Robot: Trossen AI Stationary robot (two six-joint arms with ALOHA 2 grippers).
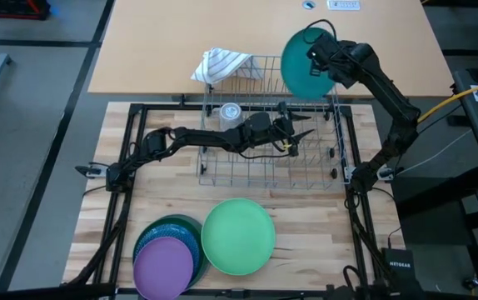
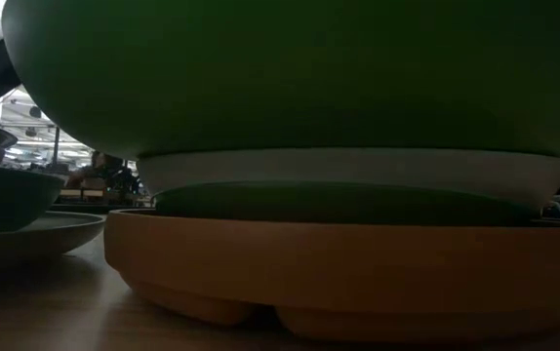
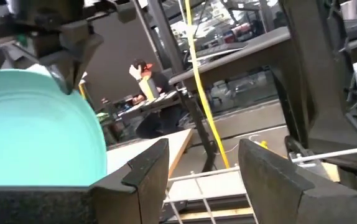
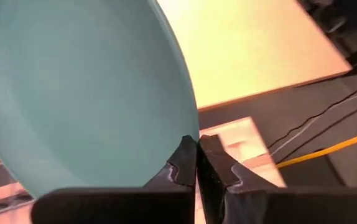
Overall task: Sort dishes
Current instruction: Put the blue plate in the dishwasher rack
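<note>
A teal plate (image 1: 302, 65) is raised over the far right corner of the wire dish rack (image 1: 260, 162), and my right gripper (image 1: 317, 57) is shut on it. The right wrist view shows the plate (image 4: 85, 93) filling the frame above that gripper (image 4: 196, 144). My left gripper (image 1: 304, 132) is open over the middle of the rack. Its wrist view (image 3: 203, 152) looks toward the teal plate (image 3: 35, 130). At the near edge a light green plate (image 1: 237, 236) tops one stack. A purple plate (image 1: 166, 263) tops a second stack of blue, teal and dark green dishes. My right gripper pinches the teal plate's rim (image 4: 188, 127) between its two fingers (image 4: 180, 163), which come in from the table's right side. The plate is lifted clear of the rack and stands tilted, about halfway to on edge.
A striped white cloth (image 1: 221, 62) hangs on the rack's far left corner, and a small clear glass (image 1: 231, 112) stands inside the rack. The low view shows the near stack close up: green bowl (image 2: 300, 78), white dish (image 2: 348, 171), dark green dish (image 2: 348, 203), tan plate (image 2: 339, 263). People sit beyond the table (image 3: 144, 74).
</note>
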